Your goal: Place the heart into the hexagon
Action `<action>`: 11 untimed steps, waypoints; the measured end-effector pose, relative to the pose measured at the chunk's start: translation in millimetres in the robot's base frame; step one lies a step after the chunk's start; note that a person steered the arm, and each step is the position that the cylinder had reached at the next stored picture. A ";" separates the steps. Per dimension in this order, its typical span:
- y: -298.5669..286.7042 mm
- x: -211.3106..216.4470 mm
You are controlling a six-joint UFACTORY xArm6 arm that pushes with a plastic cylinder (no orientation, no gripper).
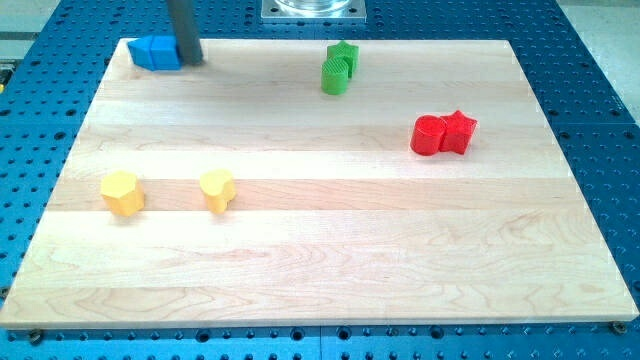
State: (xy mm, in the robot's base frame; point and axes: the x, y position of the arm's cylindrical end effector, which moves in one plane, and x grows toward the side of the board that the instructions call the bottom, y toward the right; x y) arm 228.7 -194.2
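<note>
A yellow heart block [218, 189] lies at the board's left, a short gap to the right of a yellow hexagon block [122, 193]. The two are apart. My rod comes down at the view's top left; my tip [190, 60] rests on the board right beside a blue block [155, 52], touching or nearly touching its right side. The tip is far above the heart and the hexagon.
A green star [344, 53] and a green round-ended block [335, 75] sit together at top centre. A red cylinder [428, 135] and a red star [459, 131] touch at the right. The wooden board [320, 260] lies on a blue perforated table [600, 110].
</note>
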 end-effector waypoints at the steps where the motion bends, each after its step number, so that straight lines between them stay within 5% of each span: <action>1: -3.3 1.5; 3: 45.7 168.8; 4: 120.3 244.9; 6: 204.2 273.4; 8: 108.2 265.9; 9: 144.3 287.4; 11: 59.6 294.8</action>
State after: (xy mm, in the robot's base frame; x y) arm 523.4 -134.6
